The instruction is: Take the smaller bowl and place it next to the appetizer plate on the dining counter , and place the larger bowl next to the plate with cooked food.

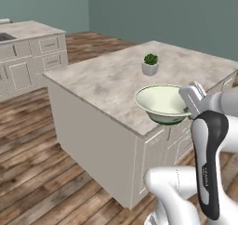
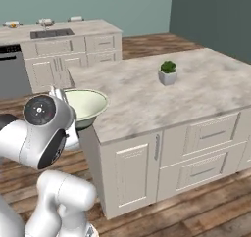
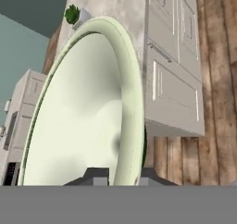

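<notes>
My gripper (image 1: 192, 103) is shut on the near rim of the larger bowl (image 1: 160, 101), a wide cream-green bowl with a dark green rim line. In the hand view the rim runs between my two fingertips (image 3: 99, 177), and the bowl (image 3: 83, 116) spreads across the picture. It hangs tilted over the corner edge of a kitchen island, seen in the right base view as the bowl (image 2: 88, 104) just past my arm. The dining counter (image 2: 98, 26) with its grey sink (image 2: 51, 34) stands far back. The brown smaller bowl is out of view. Small items on that far counter are too tiny to name.
The marble-topped island (image 1: 102, 75) with white cabinet fronts (image 2: 211, 133) stands right ahead. A small potted plant (image 1: 150, 63) sits on it beyond the bowl. Open wooden floor (image 1: 32, 140) lies between the island and the dining counter (image 1: 32, 29).
</notes>
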{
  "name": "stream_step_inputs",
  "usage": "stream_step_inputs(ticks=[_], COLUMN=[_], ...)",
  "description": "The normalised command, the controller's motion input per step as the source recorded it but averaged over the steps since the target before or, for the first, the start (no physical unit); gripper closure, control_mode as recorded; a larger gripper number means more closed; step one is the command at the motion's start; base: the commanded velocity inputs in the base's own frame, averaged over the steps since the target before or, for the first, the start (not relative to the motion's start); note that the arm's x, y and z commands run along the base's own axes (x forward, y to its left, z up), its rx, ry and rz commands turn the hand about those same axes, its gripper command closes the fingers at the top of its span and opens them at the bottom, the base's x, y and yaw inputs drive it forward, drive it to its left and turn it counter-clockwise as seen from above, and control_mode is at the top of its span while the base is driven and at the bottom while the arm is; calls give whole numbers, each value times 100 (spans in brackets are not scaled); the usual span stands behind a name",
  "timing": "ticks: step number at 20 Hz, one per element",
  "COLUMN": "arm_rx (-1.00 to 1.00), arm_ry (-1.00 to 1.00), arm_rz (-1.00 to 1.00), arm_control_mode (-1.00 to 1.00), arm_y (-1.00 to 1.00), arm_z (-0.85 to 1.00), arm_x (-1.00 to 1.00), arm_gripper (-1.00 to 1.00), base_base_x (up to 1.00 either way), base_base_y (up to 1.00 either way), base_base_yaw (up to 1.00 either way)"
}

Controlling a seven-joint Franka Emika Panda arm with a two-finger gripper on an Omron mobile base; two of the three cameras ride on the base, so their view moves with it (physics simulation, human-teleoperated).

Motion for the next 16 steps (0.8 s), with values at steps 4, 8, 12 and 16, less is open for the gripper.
stream_step_inputs(ticks=[4,8,12,16], arm_rx=[0,0,0,0], arm_ry=[0,0,0,0], arm_rz=[0,0,0,0], arm_control_mode=[100,100,100,100], arm_y=[0,0,0,0], arm_z=[0,0,0,0], arm_x=[0,0,0,0], arm_gripper=[100,100,100,100], base_base_x=[89,75,35,32], base_base_y=[89,94,100,100], base_base_yaw=[6,2,0,0])
